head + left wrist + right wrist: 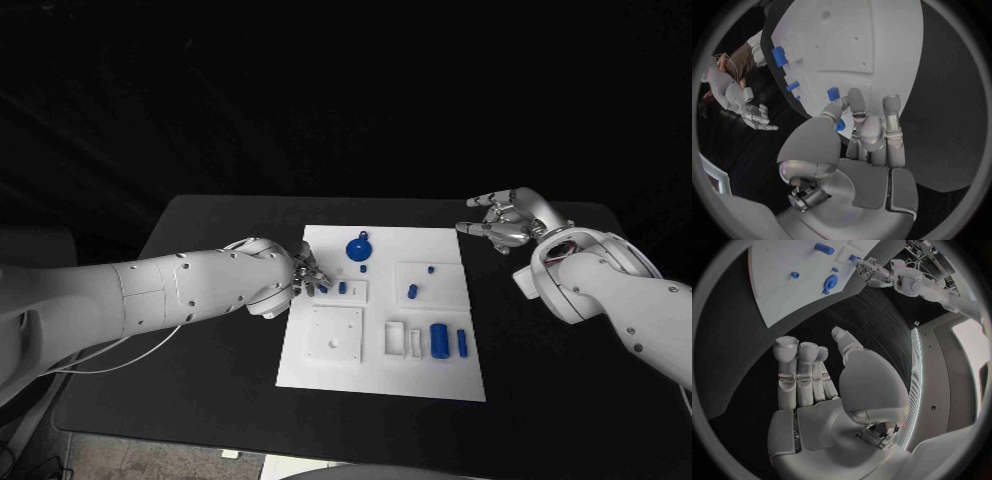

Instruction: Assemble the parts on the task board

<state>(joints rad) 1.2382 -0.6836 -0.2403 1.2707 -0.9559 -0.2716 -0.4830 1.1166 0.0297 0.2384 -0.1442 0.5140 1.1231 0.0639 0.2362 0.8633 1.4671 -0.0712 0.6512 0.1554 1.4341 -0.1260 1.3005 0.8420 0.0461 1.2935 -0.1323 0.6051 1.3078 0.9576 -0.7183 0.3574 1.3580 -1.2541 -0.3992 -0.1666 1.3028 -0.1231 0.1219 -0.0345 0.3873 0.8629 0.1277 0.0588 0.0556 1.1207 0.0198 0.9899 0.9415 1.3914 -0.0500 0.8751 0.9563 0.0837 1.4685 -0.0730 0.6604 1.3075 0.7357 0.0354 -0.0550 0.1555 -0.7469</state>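
Observation:
The white task board [382, 345] lies mid-table. My left hand [306, 275] is at its left edge and pinches a small blue part [323, 286] between thumb and fingers; in the left wrist view that part [840, 125] peeks out behind the thumb. Just beyond it another small blue piece [342, 288] stands in a raised white block. My right hand [502, 222] hovers over the black table off the board's far right corner, fingers apart and nothing in it [817, 380]. A round blue disc [359, 246] lies at the board's far end.
A blue cylinder [438, 337] and a thin blue bar [462, 342] lie beside empty white frames at the board's near right. A short blue capsule [413, 291] sits mid-board. A square white plate [335, 335] is at the near left. Bare black table [202, 370] surrounds the board.

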